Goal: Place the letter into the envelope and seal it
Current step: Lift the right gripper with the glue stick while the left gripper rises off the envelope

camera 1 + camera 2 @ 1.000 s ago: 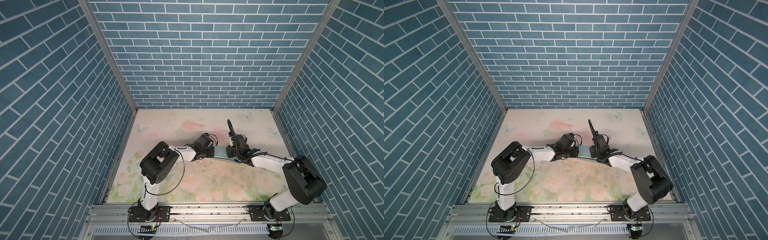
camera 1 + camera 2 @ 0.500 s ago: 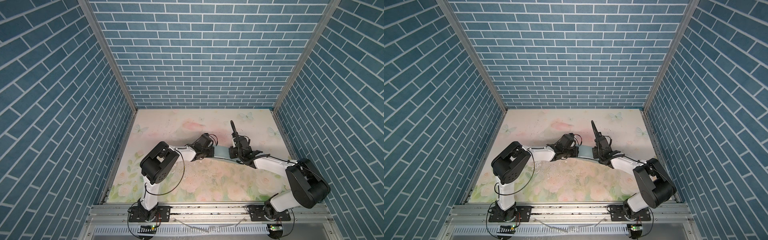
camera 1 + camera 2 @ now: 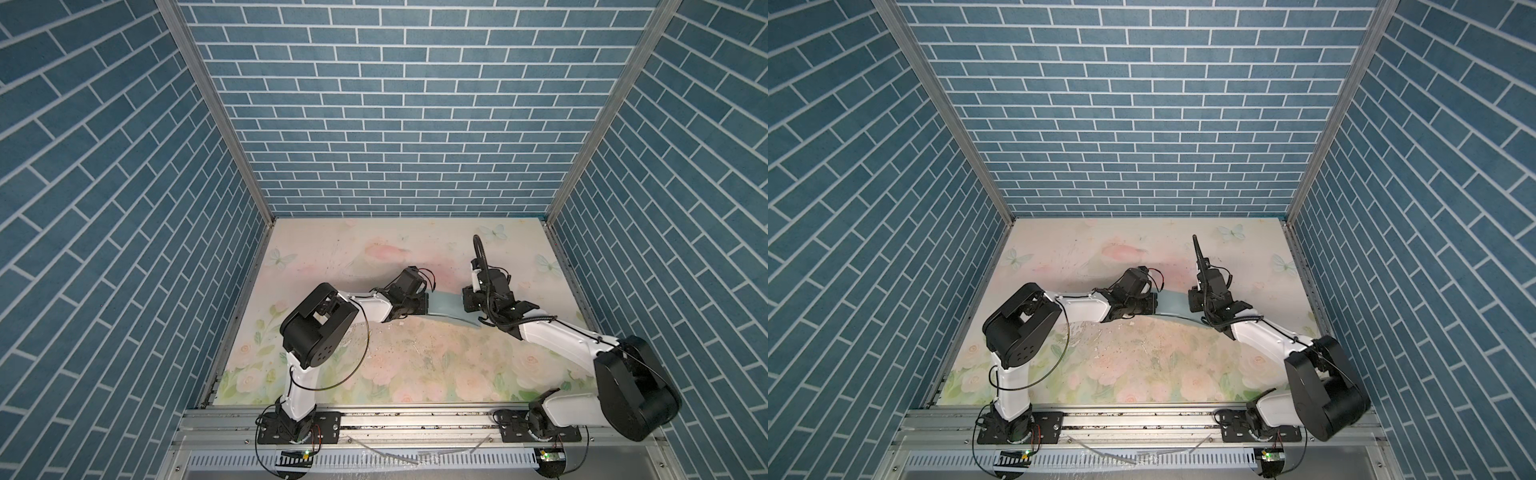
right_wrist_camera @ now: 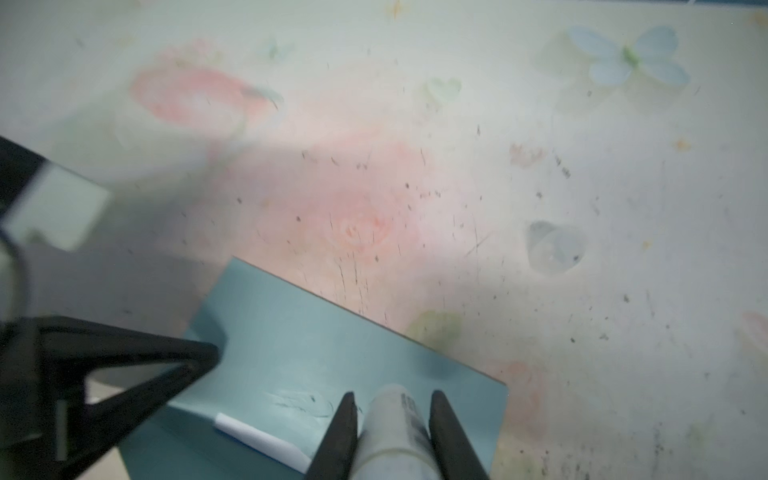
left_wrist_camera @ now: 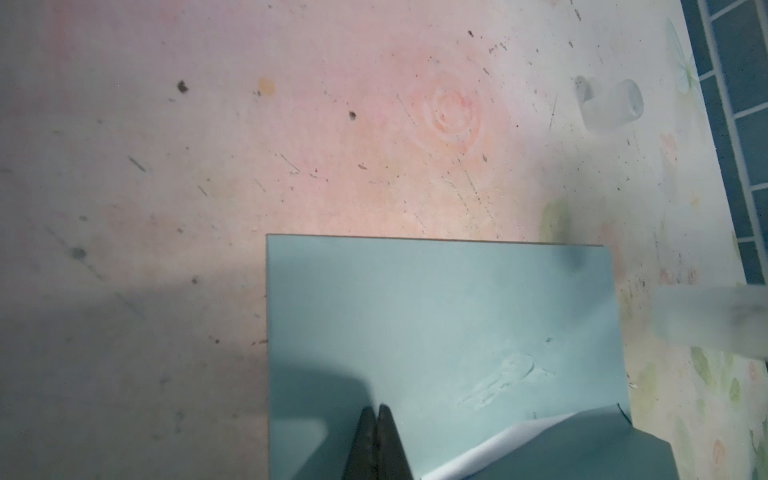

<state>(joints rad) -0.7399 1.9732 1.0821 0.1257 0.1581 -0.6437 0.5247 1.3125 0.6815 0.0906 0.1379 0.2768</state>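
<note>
We find the envelope (image 3: 446, 305) lying about halfway between the table's (image 3: 415, 365) far and near edges, a little toward the right edge. In both top views it spans the gap between the two pincers (image 3: 1173, 307).

The left gripper (image 5: 377, 409) has its fingers pressed together with nothing between them. Its tips sit over the envelope's plain face, near one short end. The right wrist view shows those tips at the envelope's edge, though we cannot tell how firmly they bear on the paper.

The right gripper (image 4: 392, 395) stands at the opposite end, clamped on a whitish glue stick (image 4: 395, 432). The stick's tip hangs well above the teal paper.

Of the letter (image 5: 478, 453) we see only a narrow white strip at the envelope's mouth (image 4: 262, 440). The rest is inside. A darker teal fold, the flap (image 5: 582, 444) as far as we can tell, lies over that strip and is not pressed flat.

A pale smear (image 5: 507, 378) marks the envelope's face between the two pincers.

A small clear cap (image 5: 611, 106) lies on the bare table, apart from the envelope and nearer the right edge (image 4: 555, 247). Nothing lies on the envelope apart from the left pincer itself.
</note>
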